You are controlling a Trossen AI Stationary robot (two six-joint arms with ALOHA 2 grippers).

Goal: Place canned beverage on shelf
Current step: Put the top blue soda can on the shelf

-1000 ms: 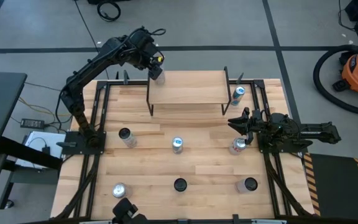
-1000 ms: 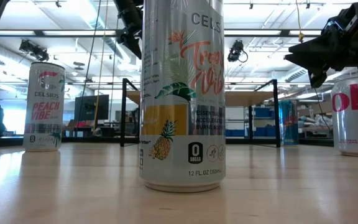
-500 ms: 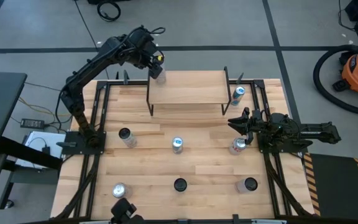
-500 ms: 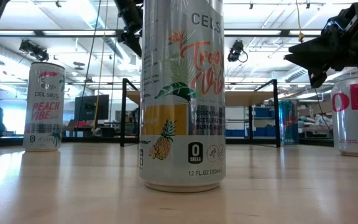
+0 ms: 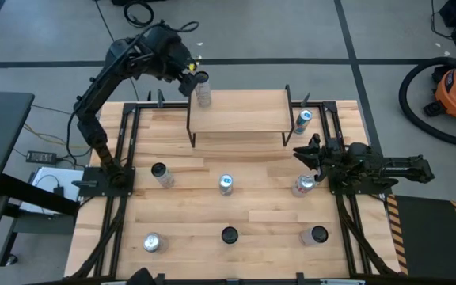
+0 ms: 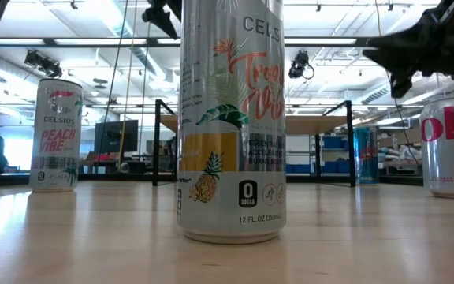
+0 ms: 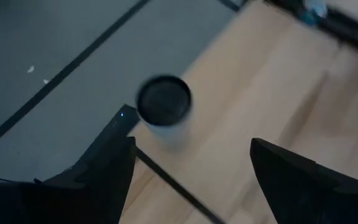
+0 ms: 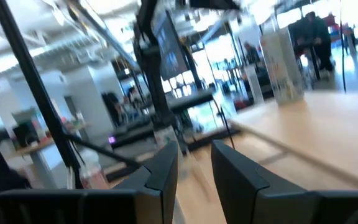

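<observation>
A silver can (image 5: 203,96) with a dark top (image 7: 163,99) stands upright on the far left corner of the shelf (image 5: 240,112), a wooden plank on black legs. My left gripper (image 5: 190,73) is open and empty, above and just beyond that corner; in the left wrist view (image 7: 191,142) its fingers stand apart on either side of the can, away from it. My right gripper (image 5: 301,149) is open and empty above the table's right part (image 8: 194,149), next to a silver can (image 5: 303,184).
Several more cans stand on the table: at the left (image 5: 161,174), the middle (image 5: 226,184), along the near edge (image 5: 229,234) and by the shelf's right legs (image 5: 303,119). A tall Celsius can (image 6: 231,118) fills the low view's middle.
My left gripper has drawn back from the can, up and toward the table's far left corner. The can stays upright on the shelf's far left corner. My right gripper has risen a little.
</observation>
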